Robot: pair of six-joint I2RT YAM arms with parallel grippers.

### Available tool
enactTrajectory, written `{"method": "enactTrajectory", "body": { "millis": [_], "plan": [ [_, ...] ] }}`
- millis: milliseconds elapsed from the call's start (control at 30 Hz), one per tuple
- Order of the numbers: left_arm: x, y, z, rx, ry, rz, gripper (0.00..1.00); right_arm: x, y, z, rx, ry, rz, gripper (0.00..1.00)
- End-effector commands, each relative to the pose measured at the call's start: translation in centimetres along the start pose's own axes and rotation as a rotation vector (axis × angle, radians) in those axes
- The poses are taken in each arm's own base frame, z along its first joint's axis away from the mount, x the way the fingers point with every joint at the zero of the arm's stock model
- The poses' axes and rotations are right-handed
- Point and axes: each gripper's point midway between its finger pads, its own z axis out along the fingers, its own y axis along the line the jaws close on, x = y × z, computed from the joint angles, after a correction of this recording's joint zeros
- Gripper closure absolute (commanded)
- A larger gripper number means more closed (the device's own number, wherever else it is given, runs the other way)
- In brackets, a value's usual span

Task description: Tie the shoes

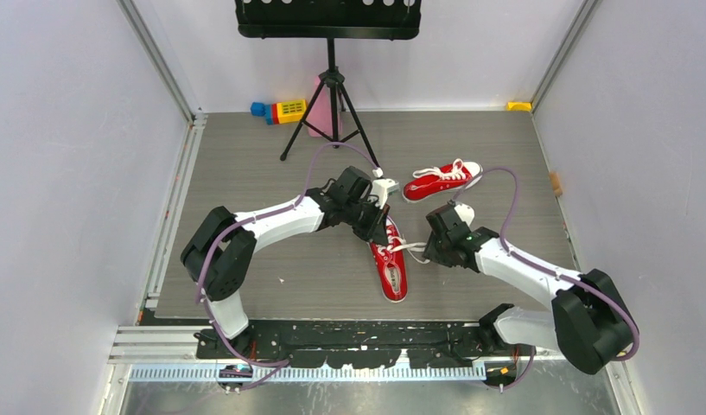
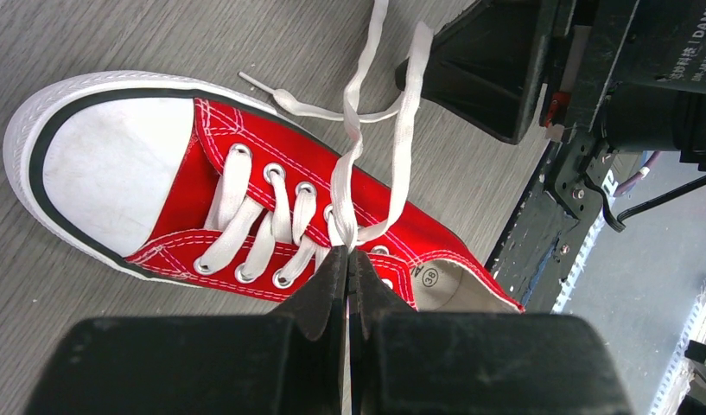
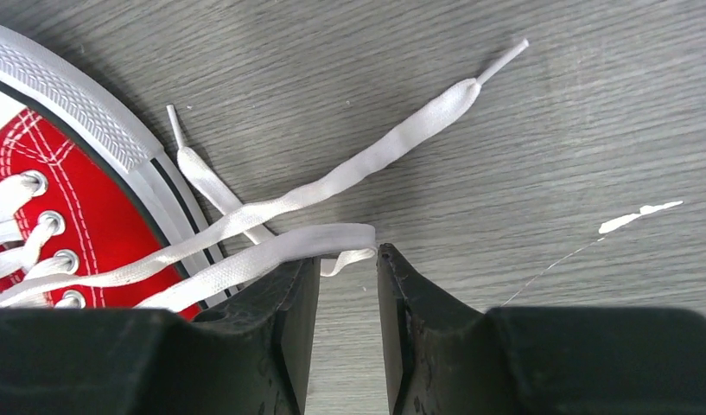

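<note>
Looking down from the top camera, there are two red shoes on the grey desk [image 1: 245, 173]. The near shoe [image 1: 392, 270] lies mid-desk with its toe away from the arm bases. The far shoe [image 1: 442, 180] sits behind it to the right, lying crosswise, and the two are well apart. The left hand [image 1: 377, 226] is down over the near shoe's laces. The right hand [image 1: 429, 251] is just beside that shoe on its right, with white lace [image 1: 411, 249] running across between them. At the back stands a black music stand [image 1: 332, 95] on its tripod, with coloured toy blocks [image 1: 278, 111] by its feet.

Over to the left wrist: the left hand [image 2: 347, 264] is pressed tight together, and it has the lace [image 2: 342, 190] pinched right at the top eyelets of the near shoe [image 2: 202, 164]. From that pinch a loop rises toward the top of the picture. A loose end lies on the desk beside the shoe. The white toe cap is on the left, and the open heel is near the fingers.

Now the right wrist: the right hand [image 3: 347, 259] shows a narrow gap between its fingers [image 3: 280, 303], with nothing clamped in it. A folded bend of lace [image 3: 332, 235] lies right at one fingertip; whether it touches, I can't tell. A second strand crosses above it and ends on bare desk. The near shoe's [image 3: 90, 207] sole edge fills the left corner.
</note>
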Motion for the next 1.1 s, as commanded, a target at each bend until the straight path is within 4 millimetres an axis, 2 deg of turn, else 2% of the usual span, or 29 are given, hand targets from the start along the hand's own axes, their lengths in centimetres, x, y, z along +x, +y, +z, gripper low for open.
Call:
{"method": "enactTrajectory", "body": {
  "millis": [0,200,233,267,367,400,567,667,767,933,1067],
  "plan": [
    [-1.2,-1.3,-1.1,0.027,-0.038,0.042,1.00,-1.0,-0.2,0.1,0.051,-0.037,-0.064,0.62],
    [-1.3,-1.4,-1.3,0.027,-0.039,0.043,1.00,-0.8,-0.1,1.4,0.076,-0.029,-0.100,0.60],
    [-1.2,-1.3,-1.2,0.026,-0.037,0.042,1.00,-0.7,0.0,1.6,0.085,-0.019,-0.113,0.63],
    [-1.1,-1.3,-1.1,0.025,-0.034,0.041,1.00,-0.7,0.0,1.6,0.095,-0.009,-0.128,0.69],
    [-0.9,-1.0,-1.0,0.019,-0.028,0.037,1.00,-0.8,0.2,1.0,0.107,0.009,-0.165,0.98],
    [-0.8,-1.0,-0.9,0.018,-0.028,0.038,1.00,-1.2,0.5,0.3,0.092,-0.002,-0.166,1.00],
    [-0.8,-0.9,-0.8,0.017,-0.026,0.036,1.00,-2.7,0.9,-3.8,0.039,-0.038,-0.190,1.00],
    [-0.8,-0.9,-0.9,0.016,-0.027,0.037,1.00,-4.2,1.4,-6.2,0.017,-0.076,-0.211,1.00],
    [-0.7,-0.8,-0.8,0.011,-0.025,0.036,1.00,-6.4,2.2,-7.5,0.015,-0.132,-0.241,1.00],
    [-0.7,-0.6,-0.7,0.003,-0.033,0.040,1.00,-9.4,5.6,-7.6,-0.003,-0.158,-0.328,1.00],
    [-0.7,-0.3,-0.7,-0.011,-0.051,0.047,1.00,-10.4,9.0,-6.8,-0.060,-0.118,-0.399,1.00]
  ]
}}
